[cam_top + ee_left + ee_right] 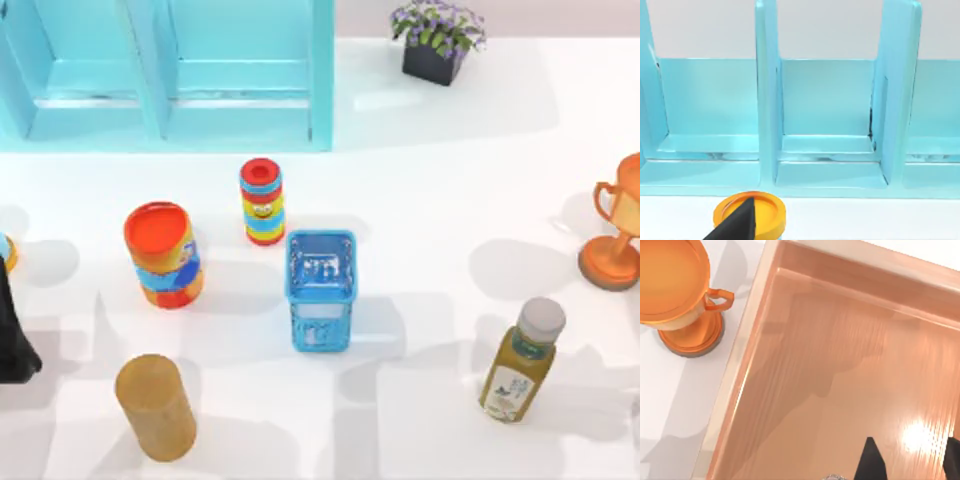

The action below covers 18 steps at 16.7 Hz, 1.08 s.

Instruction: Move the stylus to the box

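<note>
While its two dark fingers (871,462) stand spread with nothing between them, the right claw (910,465) hangs released over the floor of the copper box (850,282). Just beside one finger, a small silver-grey tip (832,476) peeks in over that floor; it may be the stylus, but too little shows to be sure. Outside the box wall, an orange trophy cup (677,290) stands on the white bench (670,400). The left claw (736,226) sits parked at the bench's left edge, above an orange disc (767,215); whether it is clenched I cannot tell.
</note>
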### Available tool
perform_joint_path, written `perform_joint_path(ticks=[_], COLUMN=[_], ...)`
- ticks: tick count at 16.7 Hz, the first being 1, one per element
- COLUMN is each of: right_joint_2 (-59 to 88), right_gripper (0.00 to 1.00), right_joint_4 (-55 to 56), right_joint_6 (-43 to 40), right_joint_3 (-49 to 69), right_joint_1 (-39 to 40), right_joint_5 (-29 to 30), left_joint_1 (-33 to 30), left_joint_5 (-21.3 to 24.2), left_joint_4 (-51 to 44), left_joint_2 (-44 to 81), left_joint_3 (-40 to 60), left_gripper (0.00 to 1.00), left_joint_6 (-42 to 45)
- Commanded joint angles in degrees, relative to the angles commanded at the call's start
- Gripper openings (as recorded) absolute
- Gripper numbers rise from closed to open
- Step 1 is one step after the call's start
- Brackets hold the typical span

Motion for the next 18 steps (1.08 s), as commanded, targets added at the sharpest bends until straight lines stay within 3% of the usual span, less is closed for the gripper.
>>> perform_joint_path(ticks=[4,11,16,18], right_joint_2=[0.32,1.01,1.06,1.06], right_gripper=[0.00,0.00,0.00,0.15], right_joint_4=[1.06,14.46,15.27,15.27], right_joint_6=[0.17,1.95,2.06,2.06], right_joint_3=[-1.17,-12.84,-13.64,-13.64], right_joint_1=[0.56,2.13,2.26,2.26], right_joint_5=[-0.02,1.02,1.14,1.14], left_joint_1=[0.00,0.00,0.00,0.00], left_joint_5=[0.00,0.00,0.00,0.00], left_joint_4=[0.00,0.00,0.00,0.00], left_joint_2=[0.00,0.00,0.00,0.00], left_joint_3=[0.00,0.00,0.00,0.00], left_gripper=[1.00,1.00,1.00,1.00], left_joint_6=[0.00,0.00,0.00,0.00])
